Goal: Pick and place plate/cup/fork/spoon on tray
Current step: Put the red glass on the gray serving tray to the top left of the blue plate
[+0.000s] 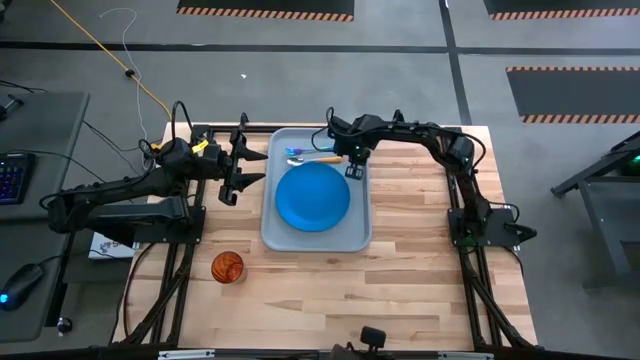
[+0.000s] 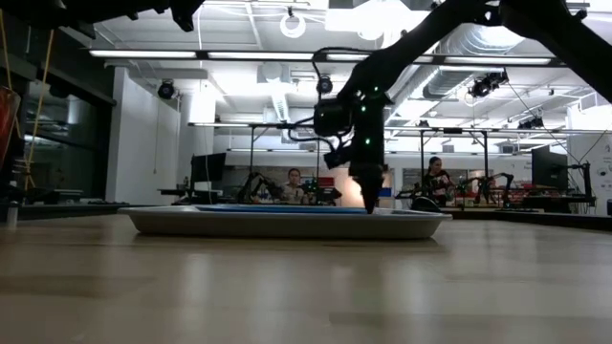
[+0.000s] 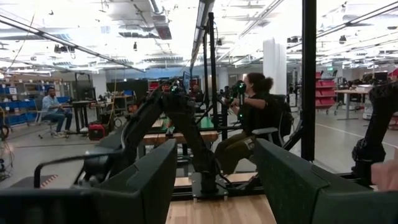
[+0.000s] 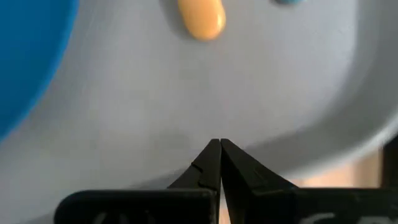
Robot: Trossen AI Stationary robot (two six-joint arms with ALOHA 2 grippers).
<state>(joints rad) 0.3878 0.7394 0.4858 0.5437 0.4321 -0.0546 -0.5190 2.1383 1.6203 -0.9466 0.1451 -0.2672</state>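
Observation:
The light-grey tray [image 1: 345,236] lies at the table's middle. The blue plate [image 1: 313,196] lies flat in it. At the tray's far end lie the fork [image 1: 297,153] and the spoon [image 1: 322,158], side by side. The red-orange cup [image 1: 227,267] stands upright on the table, left of the tray and nearer. My right gripper [image 1: 355,168] is shut and empty, pointing down over the tray's far right part, beside the spoon's orange handle end [image 4: 202,18]. My left gripper [image 1: 250,165] is open and empty, just left of the tray's far left rim. My right gripper's shut fingertips [image 4: 211,149] point down at the bare tray floor [image 4: 186,99] between the plate and the tray's right rim. I cannot tell whether they touch it.
Bare wood lies in front of and to the right of the tray [image 1: 420,280]. People sit at benches in the room behind the table [image 2: 292,183]. The tray's raised rim [image 2: 287,222] shows edge-on in the low view.

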